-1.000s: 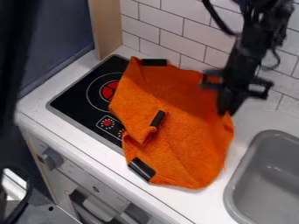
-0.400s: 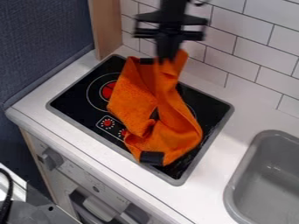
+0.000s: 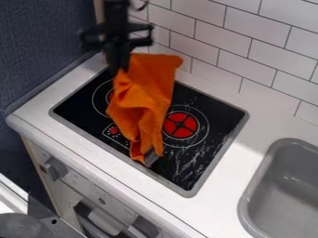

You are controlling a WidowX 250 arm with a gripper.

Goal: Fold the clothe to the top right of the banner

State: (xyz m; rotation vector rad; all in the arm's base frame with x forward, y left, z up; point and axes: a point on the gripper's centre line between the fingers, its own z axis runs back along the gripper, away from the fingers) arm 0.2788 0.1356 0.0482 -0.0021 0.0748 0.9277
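- The black two-finger gripper (image 3: 119,69) is at the upper left, its fingers clamped on the upper left edge of the orange fabric cloth (image 3: 146,88), likely so one edge can be carried over the rest.
- The cloth lies bunched across the left and middle of the black glass stove top (image 3: 214,116), set in the white tabletop (image 3: 258,128); a grip at one edge would explain the long, narrow folds.
- Its lower end, with a dark grey patch (image 3: 150,157), reaches the stove's front rim, probably trailing as loose cloth does.
- The red round burner (image 3: 180,125) sits just right of the cloth, mostly bare; if "banner" means burner, the top-right placement seems unfinished.
- Letting go here might leave a crumple rather than a fold.
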